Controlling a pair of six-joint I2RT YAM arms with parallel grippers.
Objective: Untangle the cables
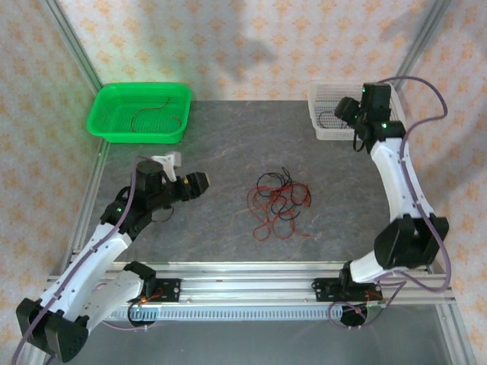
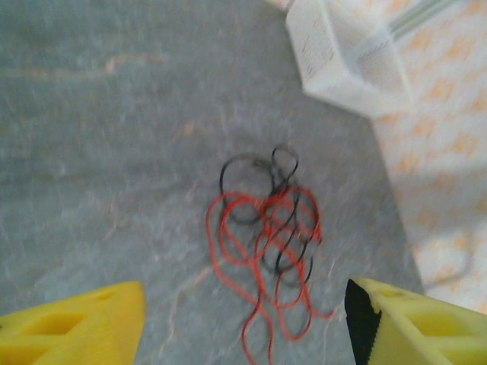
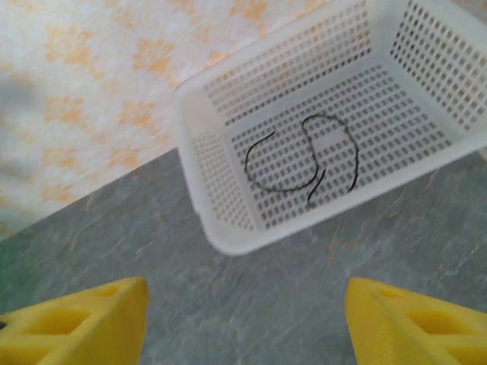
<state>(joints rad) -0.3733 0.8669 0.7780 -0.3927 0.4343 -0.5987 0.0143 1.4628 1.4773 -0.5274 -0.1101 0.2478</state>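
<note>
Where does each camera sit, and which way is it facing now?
Top external: above and behind the bases, looking down on the table; left arm and right arm show.
Left wrist: wrist-mounted, facing down at the cable tangle; left gripper at bottom.
Right wrist: wrist-mounted, facing down into the white basket holding a black cable; right gripper at bottom.
Shared: top and left wrist both see the cable tangle.
</note>
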